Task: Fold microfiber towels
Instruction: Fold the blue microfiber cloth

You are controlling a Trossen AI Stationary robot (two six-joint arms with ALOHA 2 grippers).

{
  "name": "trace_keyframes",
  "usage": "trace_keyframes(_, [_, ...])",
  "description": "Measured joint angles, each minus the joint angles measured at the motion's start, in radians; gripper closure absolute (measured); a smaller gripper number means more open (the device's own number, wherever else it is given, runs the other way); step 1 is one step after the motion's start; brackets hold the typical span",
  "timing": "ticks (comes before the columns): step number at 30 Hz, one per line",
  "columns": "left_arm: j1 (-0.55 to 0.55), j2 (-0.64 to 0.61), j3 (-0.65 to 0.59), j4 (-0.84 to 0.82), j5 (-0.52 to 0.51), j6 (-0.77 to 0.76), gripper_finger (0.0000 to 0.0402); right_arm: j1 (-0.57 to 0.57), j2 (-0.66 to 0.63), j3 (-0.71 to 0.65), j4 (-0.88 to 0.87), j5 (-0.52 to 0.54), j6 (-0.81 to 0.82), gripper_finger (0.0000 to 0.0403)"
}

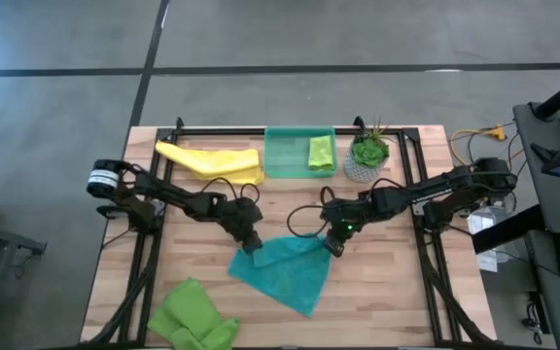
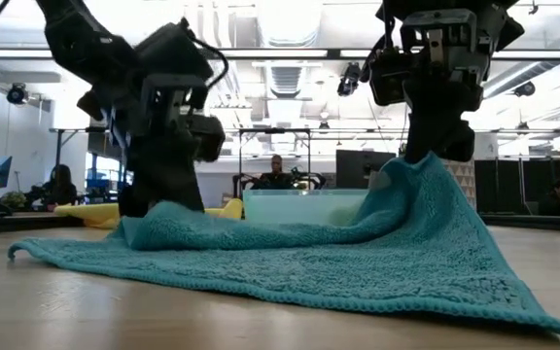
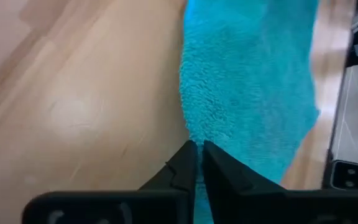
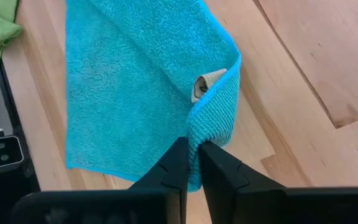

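Each pinching a far corner of the teal-blue microfiber towel (image 1: 285, 272), the left gripper (image 1: 252, 241) and right gripper (image 1: 334, 245) stand clamped tight, apparently ready to lift and fold it.

Light is bright and even, coming from above: in the low view, ceiling strip lights (image 2: 290, 12) glare white, and the arms read as dark silhouettes against them. The table (image 1: 387, 282) shows only faint, soft shadows in the high view. The teal towel (image 4: 129, 81) is sharp in the right wrist view, its weave clear; the left wrist view is softer, blurred toward its edges.
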Motion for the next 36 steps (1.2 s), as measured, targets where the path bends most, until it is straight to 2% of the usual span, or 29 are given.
trace_keyframes(4, [0.000, -0.098, 0.002, -0.010, -0.010, 0.001, 0.0400, 0.005, -0.024, 0.000, -0.004, 0.008, -0.001, 0.0391])
trace_keyframes(7, [0.000, -0.196, 0.004, -0.035, -0.061, 0.009, 0.0401, 0.011, -0.062, 0.000, -0.012, 0.012, -0.008, 0.0393])
trace_keyframes(12, [0.016, -0.347, -0.002, 0.000, -0.085, 0.018, 0.0401, 0.029, -0.160, 0.000, -0.103, 0.096, -0.015, 0.0393])
trace_keyframes(13, [0.023, -0.370, 0.018, -0.074, -0.105, 0.015, 0.0401, 0.029, -0.180, 0.000, -0.117, 0.109, -0.018, 0.0393])
trace_keyframes(14, [0.026, -0.392, 0.058, -0.224, -0.145, 0.014, 0.0401, 0.029, -0.198, 0.000, -0.126, 0.114, -0.020, 0.0394])
trace_keyframes(16, [0.017, -0.399, 0.153, -0.601, -0.290, 0.043, 0.0401, 0.029, -0.230, 0.000, -0.138, 0.117, -0.020, 0.0394])
trace_keyframes(17, [0.007, -0.391, 0.184, -0.675, -0.340, 0.065, 0.0401, 0.028, -0.245, 0.000, -0.136, 0.124, -0.020, 0.0394])
trace_keyframes(20, [-0.003, -0.430, 0.215, -0.556, -0.351, 0.134, 0.0402, 0.029, -0.275, 0.000, -0.154, 0.124, -0.009, 0.0394])
trace_keyframes(21, [-0.003, -0.439, 0.251, -0.588, -0.373, 0.132, 0.0401, 0.029, -0.279, 0.000, -0.154, 0.124, -0.009, 0.0394])
trace_keyframes(24, [0.001, -0.397, 0.379, -0.858, -0.461, 0.181, 0.0401, 0.034, -0.299, 0.000, -0.167, 0.123, -0.002, 0.0394])
trace_keyframes(25, [0.000, -0.393, 0.389, -0.837, -0.448, 0.215, 0.0401, 0.036, -0.306, 0.000, -0.174, 0.125, 0.003, 0.0394])
trace_keyframes(27, [-0.002, -0.396, 0.418, -0.693, -0.429, 0.234, 0.0401, 0.041, -0.315, 0.000, -0.180, 0.124, 0.003, 0.0394])
trace_keyframes(32, [-0.016, -0.395, 0.527, -0.734, -0.400, 0.257, 0.0401, 0.065, -0.351, -0.002, -0.162, 0.098, 0.036, 0.0394])
trace_keyframes(36, [-0.059, -0.372, 0.541, -0.745, -0.304, 0.248, 0.0401, 0.128, -0.392, 0.000, -0.108, 0.092, 0.078, 0.0394])
